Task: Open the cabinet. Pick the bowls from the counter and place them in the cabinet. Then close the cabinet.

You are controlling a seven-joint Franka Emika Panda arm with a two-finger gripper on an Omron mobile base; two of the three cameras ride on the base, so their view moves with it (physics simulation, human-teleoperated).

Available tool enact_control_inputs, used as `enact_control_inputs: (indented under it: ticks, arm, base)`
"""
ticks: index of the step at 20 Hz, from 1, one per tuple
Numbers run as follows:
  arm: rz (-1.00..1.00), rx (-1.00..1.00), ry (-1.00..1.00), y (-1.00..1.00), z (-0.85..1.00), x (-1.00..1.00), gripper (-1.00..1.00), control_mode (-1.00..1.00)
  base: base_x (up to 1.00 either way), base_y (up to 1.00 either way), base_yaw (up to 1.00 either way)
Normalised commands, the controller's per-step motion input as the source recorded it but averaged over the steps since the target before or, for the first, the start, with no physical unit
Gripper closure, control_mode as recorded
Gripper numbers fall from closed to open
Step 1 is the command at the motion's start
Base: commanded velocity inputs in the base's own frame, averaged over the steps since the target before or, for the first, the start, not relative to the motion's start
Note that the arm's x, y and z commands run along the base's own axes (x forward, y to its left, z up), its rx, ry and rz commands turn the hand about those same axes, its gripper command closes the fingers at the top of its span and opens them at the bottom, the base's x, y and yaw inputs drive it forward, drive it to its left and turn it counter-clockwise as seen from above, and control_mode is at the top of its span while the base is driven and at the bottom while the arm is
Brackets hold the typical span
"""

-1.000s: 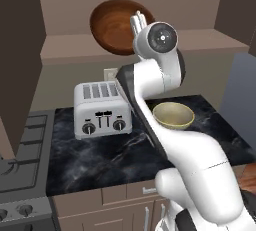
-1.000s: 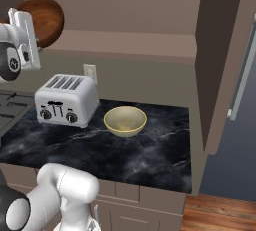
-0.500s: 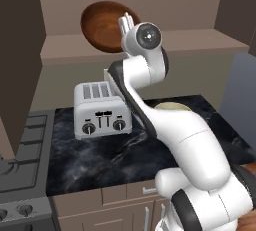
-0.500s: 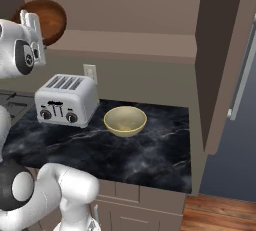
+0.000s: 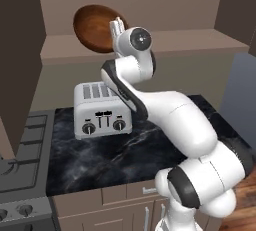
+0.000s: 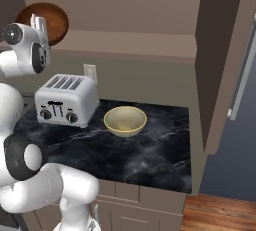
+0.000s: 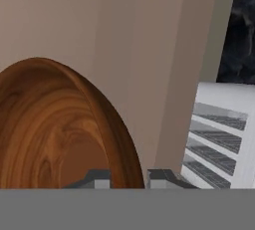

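The gripper (image 5: 116, 25) is raised to the level of the cabinet's (image 5: 150, 45) inner shelf, its fingers pinching the rim of the reddish-brown wooden bowl (image 5: 95, 27); the hand view shows a finger tip on either side of that rim. The bowl is held tilted on edge, its hollow facing out toward the base cameras, above the left part of the shelf; whether it touches the shelf cannot be told. The cabinet stands open: one door (image 6: 225, 60) is swung out at the right, the other (image 5: 17, 65) at the left. The cream-yellow bowl (image 6: 125, 120) sits upright on the black marble-look counter (image 6: 150, 160), near the middle toward the back wall, apart from the gripper. A silver four-slot toaster (image 6: 65, 99) stands just beside that bowl, at the counter's back left, directly below the held bowl. A wall outlet (image 6: 89, 71) sits behind the toaster. The stove top (image 5: 20, 155) adjoins the counter's left edge. The arm's upper links (image 5: 165, 110) cross over the counter's middle in the left base view.
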Motion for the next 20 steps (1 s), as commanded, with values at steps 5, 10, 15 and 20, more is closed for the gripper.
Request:
enact_control_inputs:
  ticks: [5, 10, 15, 20]
  arm:
    - [0.08, 0.06, 0.00, 0.07, -0.13, 0.54, 1.00, -1.00]
    - [0.08, 0.03, 0.00, 0.03, -0.02, 0.48, 1.00, -1.00]
    - [0.04, 0.00, 0.00, 0.39, -0.02, 0.34, -1.00, -1.00]
    - [0.06, 0.00, -0.07, 0.21, 0.10, 0.02, -1.00, -1.00]
  base:
    - [0.00, 0.00, 0.00]
    - [0.00, 0.00, 0.00]
    - [0.00, 0.00, 0.00]
    - [0.00, 0.00, 0.00]
